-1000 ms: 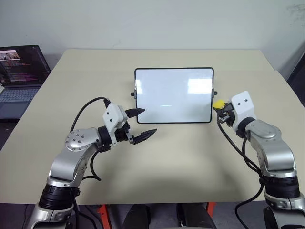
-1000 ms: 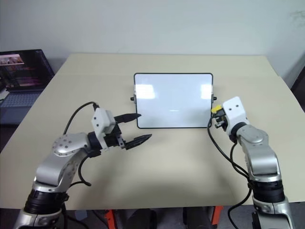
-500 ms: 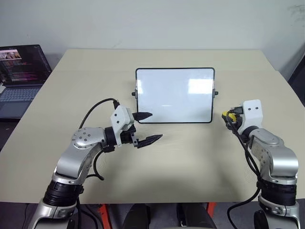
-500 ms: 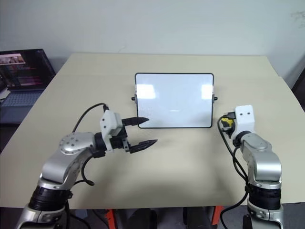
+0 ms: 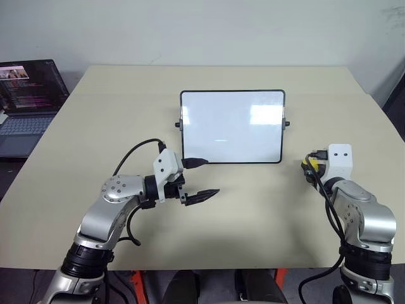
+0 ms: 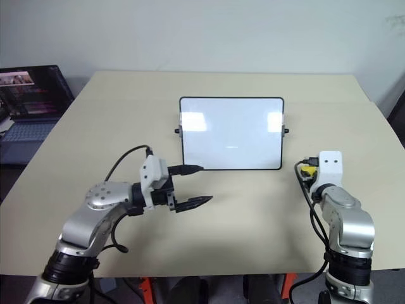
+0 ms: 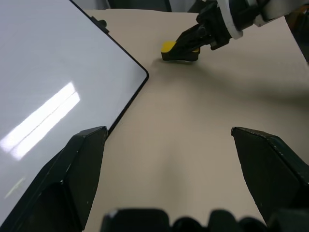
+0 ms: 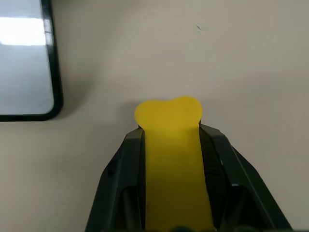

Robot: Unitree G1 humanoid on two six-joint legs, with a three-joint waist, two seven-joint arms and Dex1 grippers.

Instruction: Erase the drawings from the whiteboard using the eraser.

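The whiteboard [image 5: 231,126] stands propped up at the table's middle, black-framed with a small knob on each side. The drawings are out of view; its face looks plain white with patches of glare. My right gripper [image 5: 309,166] sits low over the table just right of the board's near right corner, shut on the yellow eraser [image 8: 169,140], whose rounded end sticks out past the fingers. The left wrist view shows that eraser [image 7: 168,47] close to the tabletop. My left gripper [image 5: 211,176] hovers open and holding nothing, just in front of the board's near left corner.
An open laptop [image 5: 28,95] sits off the table's far left side. The beige table [image 5: 253,215] stretches around the board, with a pale wall behind it. Black cables loop from both wrists.
My right gripper has dropped and swung right, away from the board's right edge, rolling its wrist with the eraser still held. My left gripper has drifted right along the board's near edge.
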